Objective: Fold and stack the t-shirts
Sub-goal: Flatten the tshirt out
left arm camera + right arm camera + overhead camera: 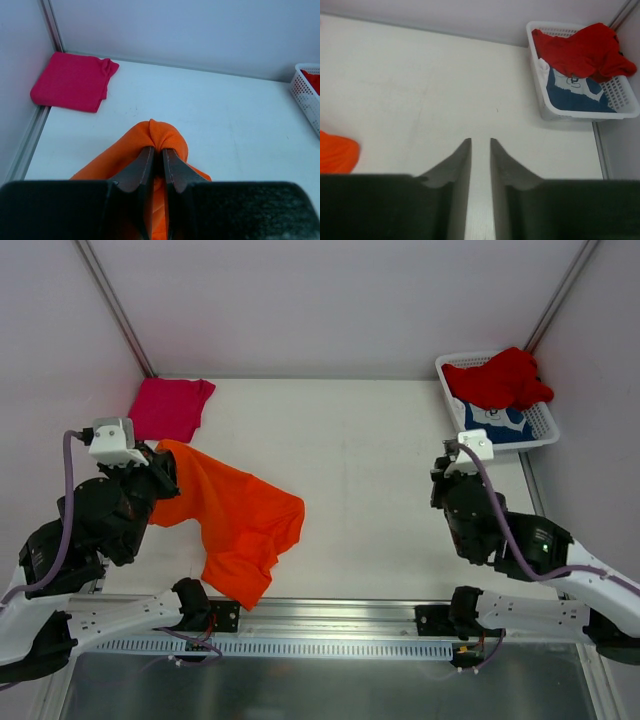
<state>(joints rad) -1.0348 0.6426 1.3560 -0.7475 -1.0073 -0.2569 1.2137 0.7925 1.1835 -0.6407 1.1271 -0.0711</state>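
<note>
1. At the left side of the bench, the left jaws were clenched on a bunched fold of the bright orange cloth t-shirt (235,525). In the left wrist view, cloth puffed up over the two dark fingertips (145,162).
2. The rest of the orange t-shirt trailed from that grip, unfolded and rumpled, across the white bench (370,460). Its lowest corner reached the near edge.
3. A magenta-pink cloth t-shirt (168,407) lay folded into a flat rectangle in the far left corner, against the left wall. It sat close to the orange t-shirt; contact could not be told.
4. The right jaws stood slightly parted and grasped nothing. They hung over the right side of the bench, on the near side of the basket.
5. A white plastic lattice basket (570,114) sat in the far right corner.
6. A crumpled red cloth t-shirt (500,378) was heaped in the basket's far part and spilled over its rim.
7. A blue cloth t-shirt with a white print (497,423) lay in the basket's near part, partly under the red one.
8. In the right wrist view, only an edge of the orange t-shirt showed at far left, well apart from the right jaws.
</note>
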